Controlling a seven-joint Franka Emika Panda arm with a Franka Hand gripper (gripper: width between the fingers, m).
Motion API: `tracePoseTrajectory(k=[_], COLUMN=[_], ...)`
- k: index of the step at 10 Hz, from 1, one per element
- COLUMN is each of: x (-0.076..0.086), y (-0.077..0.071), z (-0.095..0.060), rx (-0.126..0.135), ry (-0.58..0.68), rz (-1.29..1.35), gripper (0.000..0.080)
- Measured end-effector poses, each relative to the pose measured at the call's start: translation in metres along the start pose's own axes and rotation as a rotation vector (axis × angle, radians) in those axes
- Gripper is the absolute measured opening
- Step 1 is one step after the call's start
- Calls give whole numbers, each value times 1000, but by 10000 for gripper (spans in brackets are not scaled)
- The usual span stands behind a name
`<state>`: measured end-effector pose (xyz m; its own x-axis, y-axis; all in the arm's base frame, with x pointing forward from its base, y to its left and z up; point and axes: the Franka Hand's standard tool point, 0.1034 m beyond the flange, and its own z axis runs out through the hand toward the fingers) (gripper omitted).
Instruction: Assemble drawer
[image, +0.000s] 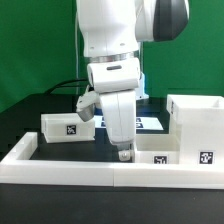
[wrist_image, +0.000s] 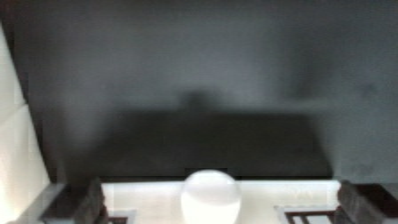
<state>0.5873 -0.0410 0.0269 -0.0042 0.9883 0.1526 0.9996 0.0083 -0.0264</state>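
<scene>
The jaws hang low over the tabletop (image: 30, 118), just inside the wall (image: 60, 168) and at the end of the near tray (image: 158, 153) that faces the exterior view's left. The casing (image: 196, 122) stands just past that tray on the exterior view's right, and the far tray (image: 68, 127) lies apart on the left, partly behind the arm (image: 112, 45). The main risk, as I judge it, is a bad hold: this close to the wall, a finger could catch it or land on the tray's rim rather than astride it, and the light plastic tray would skid or twist instead of being gripped. A tray pushed askew could then jam at the casing's mouth or knock the casing out of place. The jaws stand open. In the wrist view the dark fingers (wrist_image: 71, 208) sit at opposite corners, well apart, with a white band (wrist_image: 267, 186) filling the gap and a rounded white lump (wrist_image: 210, 196) in its middle, but nothing shows whether they press on it. Whether that white is tray or wall is too blurred to say. In the exterior view the arm hides most of the marker board (image: 152, 122), the fingertips' contact cannot be made out, the casing's far side is cut off by the frame, and which way its opening faces is hard to read
</scene>
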Motion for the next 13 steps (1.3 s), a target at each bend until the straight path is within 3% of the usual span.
tracePoseTrajectory(k=[2, 3, 5, 6, 13], x=[0, 3, 10, 15, 62], y=[0, 0, -3, -1, 4], z=[1, 4, 7, 8, 12], rx=[-5, -52, -49, -68, -62], ry=[0, -5, -7, -8, -28], rz=[-1, -12, -14, -13, -25], gripper=[649, 649, 649, 649, 649])
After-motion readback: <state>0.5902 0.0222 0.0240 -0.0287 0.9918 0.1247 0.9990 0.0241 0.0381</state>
